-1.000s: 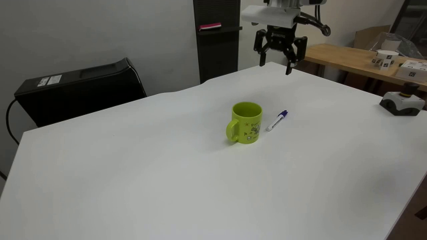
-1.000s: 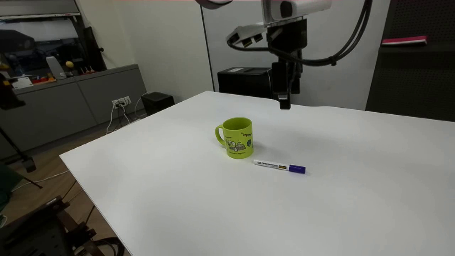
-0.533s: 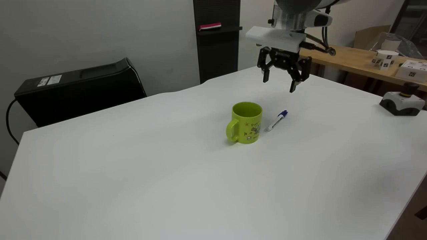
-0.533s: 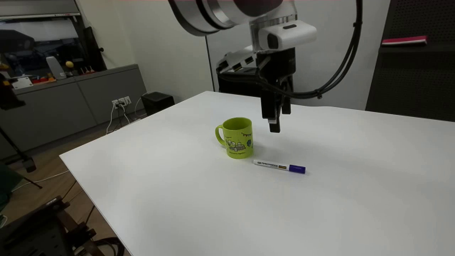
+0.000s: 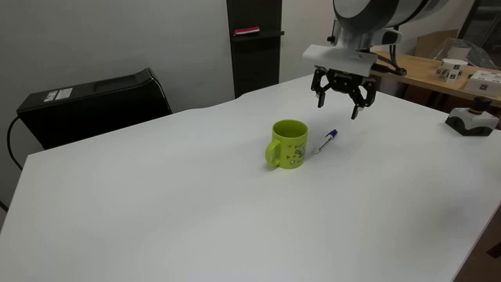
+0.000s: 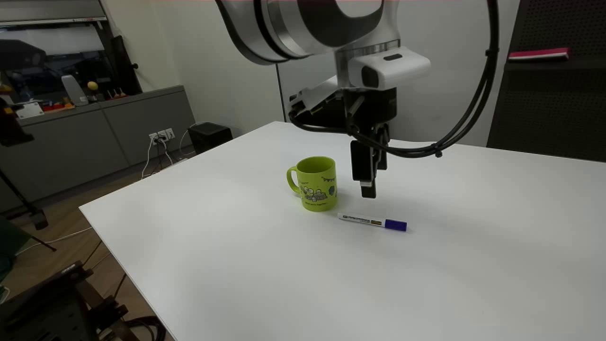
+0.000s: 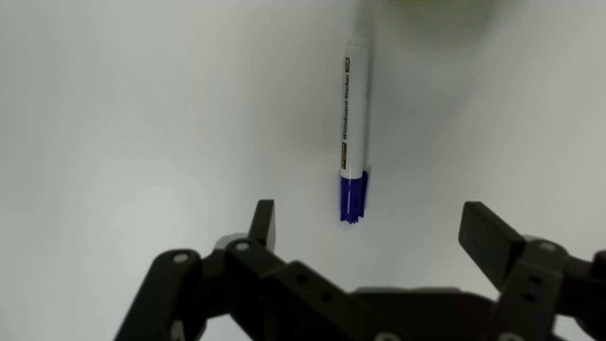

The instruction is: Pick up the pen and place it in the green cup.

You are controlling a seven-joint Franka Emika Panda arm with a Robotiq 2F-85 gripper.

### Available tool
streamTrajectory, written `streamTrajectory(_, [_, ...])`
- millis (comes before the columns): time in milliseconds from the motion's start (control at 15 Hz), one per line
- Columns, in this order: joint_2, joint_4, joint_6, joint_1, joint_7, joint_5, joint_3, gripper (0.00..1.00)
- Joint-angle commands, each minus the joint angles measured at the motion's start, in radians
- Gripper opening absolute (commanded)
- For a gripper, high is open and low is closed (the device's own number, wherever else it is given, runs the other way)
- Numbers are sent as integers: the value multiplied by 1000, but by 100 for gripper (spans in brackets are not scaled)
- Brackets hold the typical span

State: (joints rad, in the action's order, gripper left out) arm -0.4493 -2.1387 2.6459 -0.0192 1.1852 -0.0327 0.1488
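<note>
1. In an exterior view you look down across the white table [image 5: 156, 219] toward a black pegboard [image 5: 256, 62].
2. In an exterior view you look down across the white table, gray cabinets [image 6: 137, 118] at frame left.
3. Your wrist view, much nearer, points steeply down at the whiteboard marker [image 7: 354, 109].
4. Both exterior views share whiteboard marker, lime-green mug [image 6: 318, 187] and Robotiq gripper [image 5: 337, 112].

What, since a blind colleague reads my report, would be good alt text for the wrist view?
A white pen with a blue cap lies on a white table, cap end toward an open claw. Its two dark fingers stand apart in the lower half, the cap appearing between them. A blurred green mug shows at the top edge.
</note>
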Motion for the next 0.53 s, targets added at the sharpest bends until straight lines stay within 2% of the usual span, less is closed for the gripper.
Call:
streamTrajectory(0, [-26, 22, -3, 28, -116, -48, -23, 100])
streamTrajectory(467, [-105, 108, -21, 21, -210, -54, -8, 100])
